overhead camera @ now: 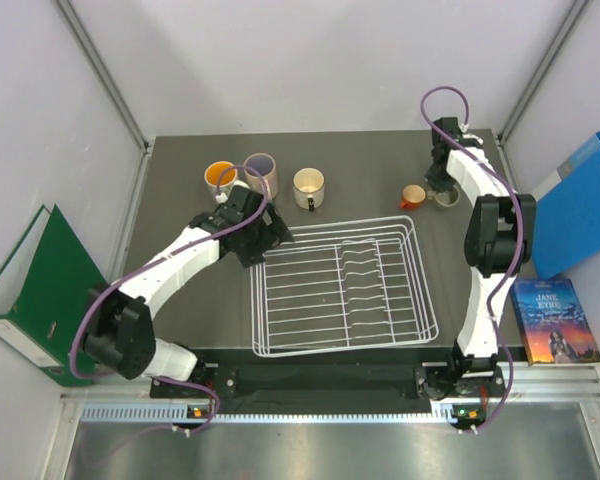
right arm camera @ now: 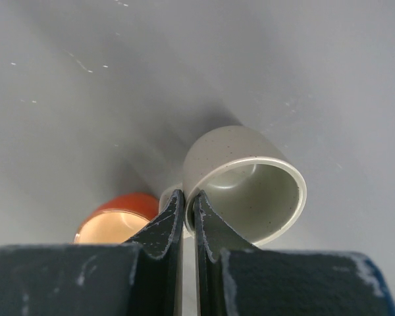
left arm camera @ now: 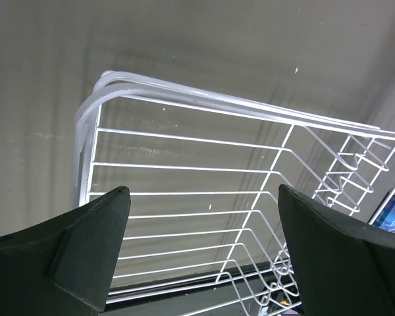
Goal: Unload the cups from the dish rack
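Note:
The white wire dish rack sits at the table's middle front with no cup in it; its far left corner shows in the left wrist view. Behind it stand the speckled mug with orange inside, the pinkish mug with purple inside and the cream mug. My left gripper is open and empty over the rack's far left corner. My right gripper is shut on the wall of the small tan cup, next to the small red-orange cup.
A green binder leans at the left off the table. A blue folder and a Jane Eyre book lie at the right. Metal frame posts rise at the back corners.

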Robot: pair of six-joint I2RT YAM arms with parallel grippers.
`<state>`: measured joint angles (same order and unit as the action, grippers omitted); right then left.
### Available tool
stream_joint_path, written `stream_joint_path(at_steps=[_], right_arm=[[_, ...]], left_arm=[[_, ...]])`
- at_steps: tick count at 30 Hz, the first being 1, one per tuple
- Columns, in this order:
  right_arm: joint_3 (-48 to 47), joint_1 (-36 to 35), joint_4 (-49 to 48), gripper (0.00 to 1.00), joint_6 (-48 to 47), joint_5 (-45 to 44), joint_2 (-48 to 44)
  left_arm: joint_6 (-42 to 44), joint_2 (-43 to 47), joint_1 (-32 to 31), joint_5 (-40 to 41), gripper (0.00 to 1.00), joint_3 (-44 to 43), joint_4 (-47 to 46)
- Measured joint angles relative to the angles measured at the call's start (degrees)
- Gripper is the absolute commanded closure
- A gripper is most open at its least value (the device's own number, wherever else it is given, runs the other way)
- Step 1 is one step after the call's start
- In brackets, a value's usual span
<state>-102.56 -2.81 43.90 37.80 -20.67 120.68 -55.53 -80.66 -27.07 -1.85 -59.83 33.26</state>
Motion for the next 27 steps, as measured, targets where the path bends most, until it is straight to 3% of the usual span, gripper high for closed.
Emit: stream_joint_path(at_steps=[7, 17, 22, 27], right_arm=[[-1.0, 0.0, -0.7, 0.76, -0.7, 1.3, 1.0], [-0.9, 0.0, -1.5, 0.55, -1.6, 1.6, 0.4], [3.7, -0.8, -5.1, 0.38, -1.0, 2.5, -7.1], [4.0, -4.1, -8.0, 0.29, -1.2, 2.3, -19.2]], left_arm=[[0.0, -2.0, 0.0, -0.4, 0.01, -1.4, 0.2], [0.1, -2.8, 0.0, -1.3, 0.01, -1.7, 0.2], [1.3, -2.8, 0.0, -0.6, 0.01, -2.2, 0.7], [3.0, -2.8, 0.0, 1.9, 0.01, -3.6, 1.9]])
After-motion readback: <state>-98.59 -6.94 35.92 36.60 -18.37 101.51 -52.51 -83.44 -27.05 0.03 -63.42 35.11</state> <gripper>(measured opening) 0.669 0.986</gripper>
